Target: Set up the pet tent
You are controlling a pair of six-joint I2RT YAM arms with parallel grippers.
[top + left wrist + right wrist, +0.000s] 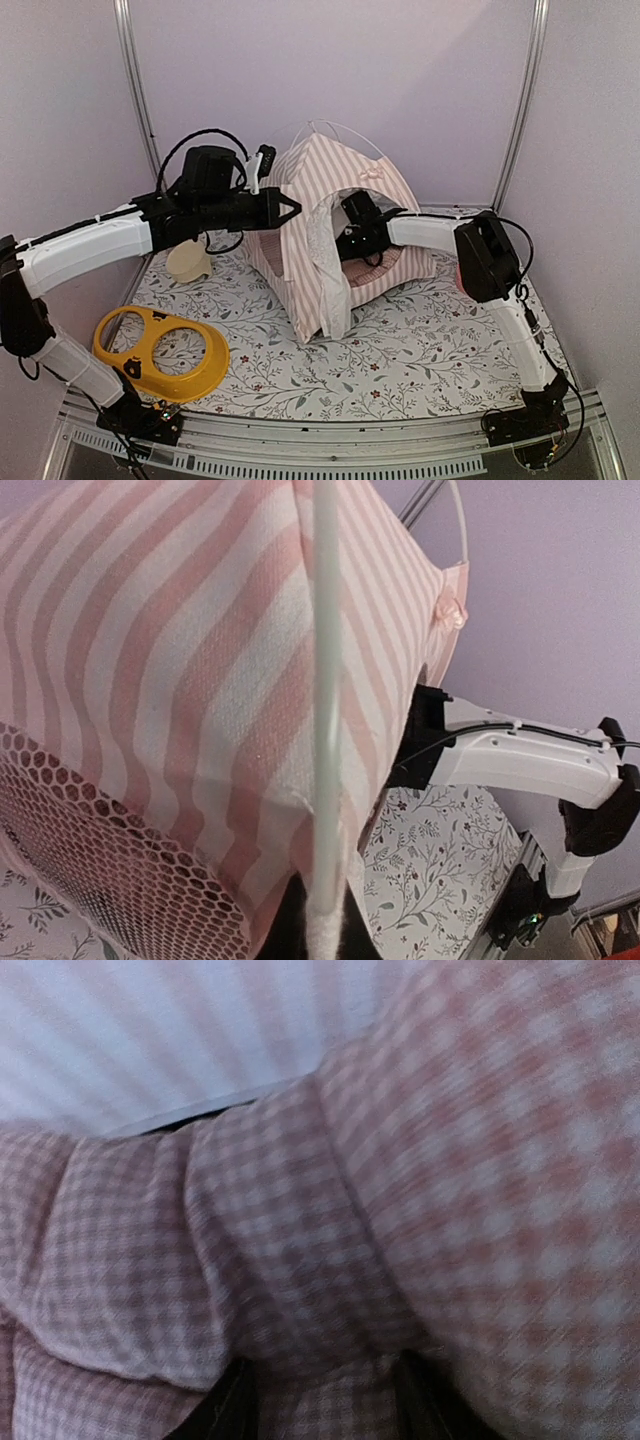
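Gripping pet tent [320, 175] left edge, left end effector [295, 208].

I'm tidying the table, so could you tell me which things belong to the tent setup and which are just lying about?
In the job: tent; cushion inside it.
Lying about: yellow two-hole bowl stand; cream object beyond it.

Looks like a robot lab booth: plain lilac walls [420, 70], metal corner posts [137, 90], two arms [90, 245] bolted to a rail [330, 432] beside a flowered tablecloth [420, 350].
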